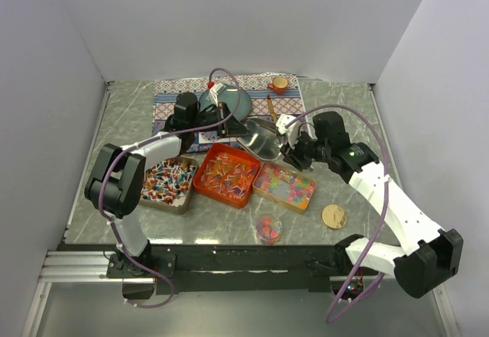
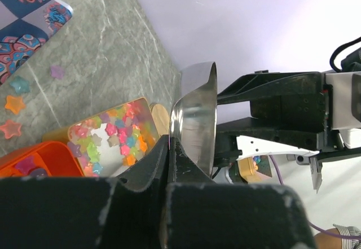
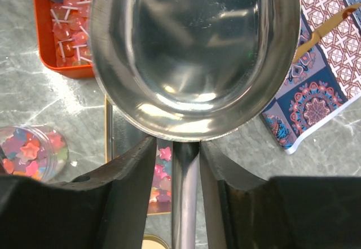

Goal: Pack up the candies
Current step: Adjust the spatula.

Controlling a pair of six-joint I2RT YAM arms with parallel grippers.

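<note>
On the left side: rises from the base at the near edge, bends sharply at a raised elbow, then stretches away and rightward over the patterned cloth [image 1: 252, 83], ending in the left gripper [image 2: 169, 142], turned sideways and clamped tight on the rim of the silver scoop [image 1: 260, 140], whose bowl stands on edge in the wrist view. On the right side: climbs from the near-right base, sweeps away and leftward along a long white forearm, and ends in the right gripper [image 3: 176, 145], jaws a little apart astride the scoop's handle, with a thin gap along one finger [image 3: 135, 170]. Between the two grippers: the scoop, just beyond the trays at the cloth's near edge. Below, the candies [image 1: 226, 173]: red-white-blue ones in the metal tray [image 1: 163, 205], orange-red ones on sticks in the orange tray [image 1: 217, 198], pastel stars in the third tray [image 1: 281, 201]. More stars in a small clear jar [image 1: 267, 228] nearer the bases, near a round gold lid [image 1: 333, 215]. A few loose stars [image 2: 14, 105] on the grey table [image 1: 126, 115].
</note>
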